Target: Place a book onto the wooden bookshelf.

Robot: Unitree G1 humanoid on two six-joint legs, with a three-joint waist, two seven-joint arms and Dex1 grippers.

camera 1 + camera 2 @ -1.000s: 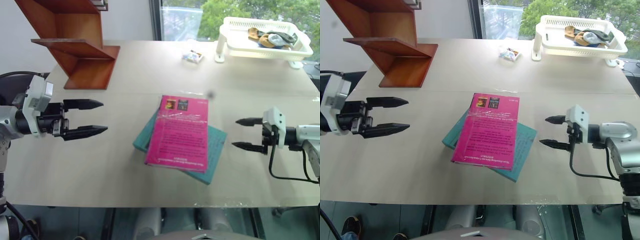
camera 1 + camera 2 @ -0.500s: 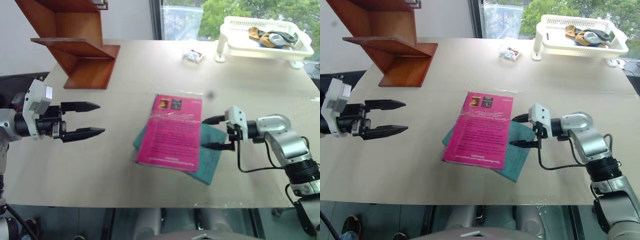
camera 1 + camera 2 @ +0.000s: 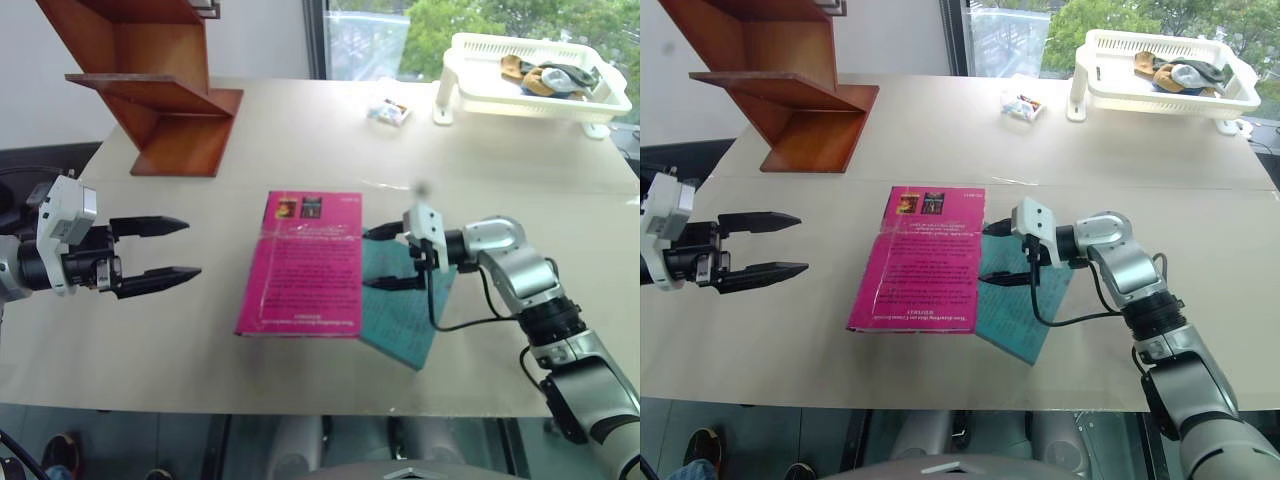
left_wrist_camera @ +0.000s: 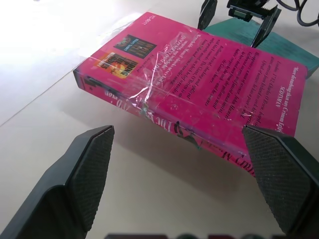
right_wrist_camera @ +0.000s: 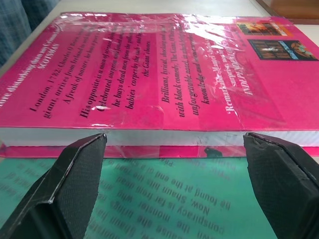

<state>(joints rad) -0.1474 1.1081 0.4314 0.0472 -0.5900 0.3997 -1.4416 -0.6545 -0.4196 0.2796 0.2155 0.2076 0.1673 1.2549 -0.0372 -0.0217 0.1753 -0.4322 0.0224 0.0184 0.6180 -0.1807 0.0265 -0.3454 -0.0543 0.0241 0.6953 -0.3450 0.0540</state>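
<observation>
1. Now the right tool [image 3: 385,257] reaches in sideways from the right, low over the surface [image 3: 300,140]. Its two black fingers are spread apart at the page edge of the book [image 3: 305,263], side by side along it, holding nothing.
2. The left tool [image 3: 165,253] hangs above the surface, left of the book and apart from it. Its fingers are wide open and point toward the book.
3. The book is bright pink and shiny, with small writing and two little dark pictures. It lies flat, partly on top of a teal-green book [image 3: 405,305].
4. The wooden bookshelf [image 3: 160,85] stands at the far left corner, well apart from the book.
</observation>
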